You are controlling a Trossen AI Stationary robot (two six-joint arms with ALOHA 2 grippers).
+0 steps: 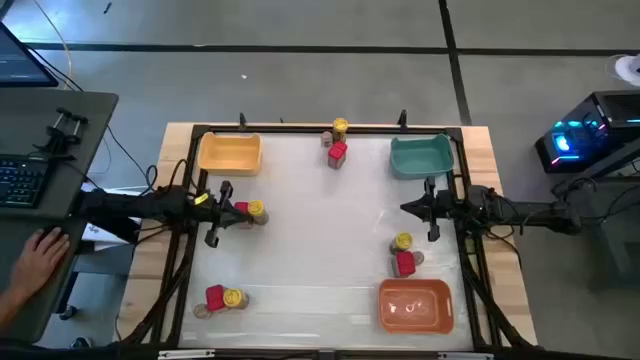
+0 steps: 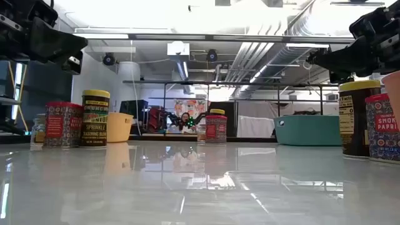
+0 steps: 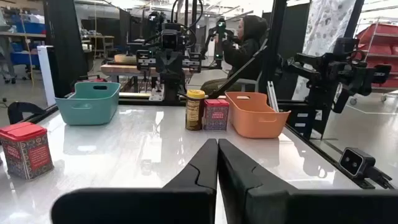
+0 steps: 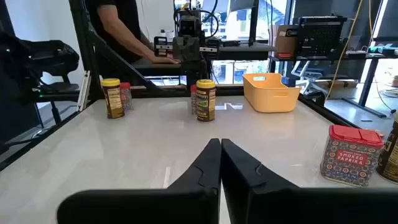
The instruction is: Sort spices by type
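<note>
The spices stand on the white table in groups of red tins, yellow-lidded jars and small tan jars. One group is at the far middle (image 1: 337, 142), with its red tin (image 3: 25, 149) near me. One is at the left (image 1: 252, 211), one at the near left (image 1: 222, 299), (image 2: 75, 122), and one at the right (image 1: 404, 254), (image 3: 207, 112). My left gripper (image 1: 232, 209), (image 3: 217, 146) hangs shut above the left group, pointing toward the table's right edge. My right gripper (image 1: 405, 208), (image 4: 220, 146) hangs shut over the right side, pointing left. Both are well above the table.
A yellow bin (image 1: 228, 152) sits at the far left, a teal bin (image 1: 420, 155) at the far right and an orange bin (image 1: 415, 305) at the near right. Dark frame rails (image 1: 190, 260) border the table. A person's hand (image 1: 40, 255) rests at a desk left of it.
</note>
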